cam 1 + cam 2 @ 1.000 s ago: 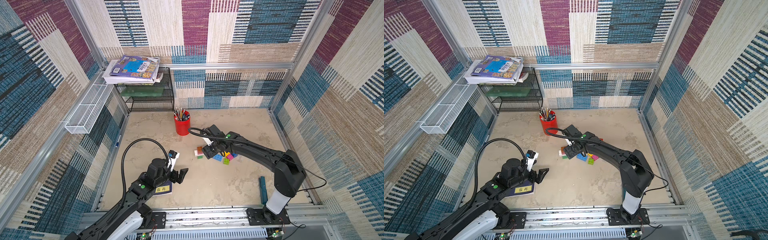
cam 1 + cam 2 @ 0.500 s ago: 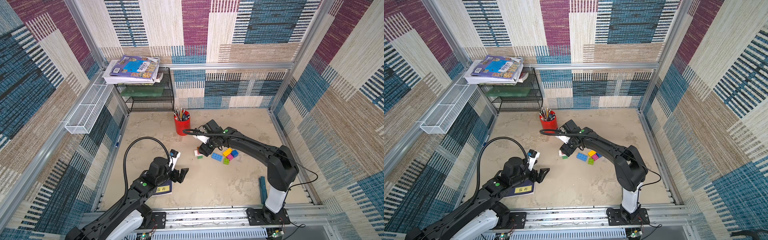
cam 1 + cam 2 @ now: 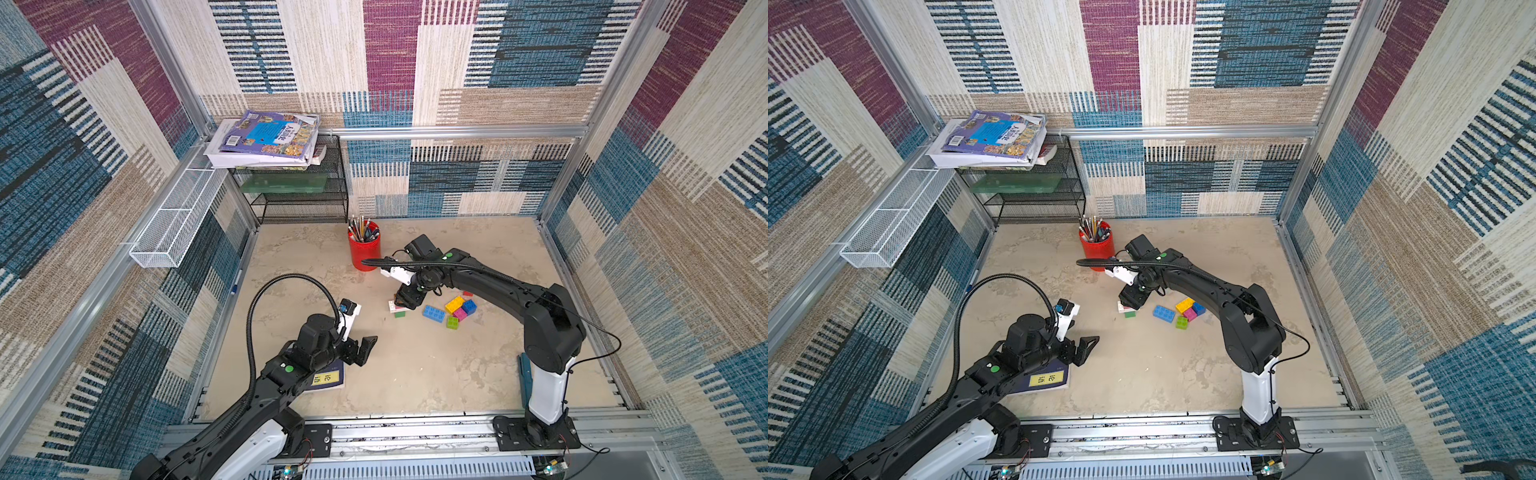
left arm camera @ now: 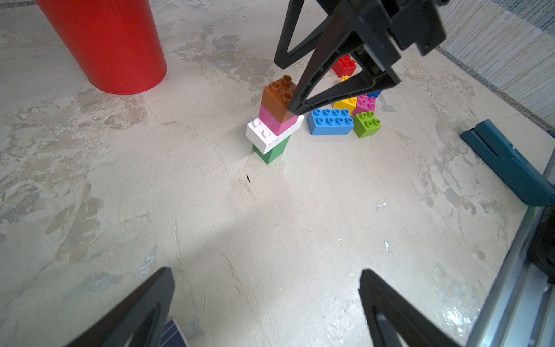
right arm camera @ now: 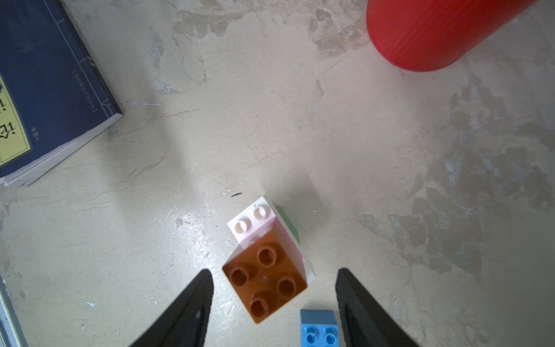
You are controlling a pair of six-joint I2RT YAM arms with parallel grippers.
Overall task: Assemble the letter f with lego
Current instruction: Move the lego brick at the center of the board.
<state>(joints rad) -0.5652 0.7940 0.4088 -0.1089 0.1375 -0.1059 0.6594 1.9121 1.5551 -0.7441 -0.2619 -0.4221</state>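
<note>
near the middle of the table [image 4: 210,210], not far from the red cup [image 4: 105,45] and just beside a loose heap of bricks, the lego column [image 4: 274,126] stands upright. it has a green brick [image 4: 271,151] at the foot and a white oblong brick [image 4: 259,135] laid crosswise on it, with two studs poking out to one side. a pink brick [image 4: 277,123] and a brown brick [image 5: 265,282] sit on top. i judge that to be the stem and lower arm of the f, so roughly half done. the top arm is missing, and the blue oblong brick [image 4: 330,121] just beside the column looks the likely piece. the lime brick [image 4: 366,123], yellow brick [image 4: 345,104], magenta brick [image 4: 365,103] and red brick [image 4: 344,64] lie unused close by. my right gripper [image 5: 273,271] straddles the brown brick from above, jaws apart with a gap on both sides in the right wrist view, gripping nothing. my left gripper [image 4: 265,272] hangs wide open and empty, well apart from the column.
</note>
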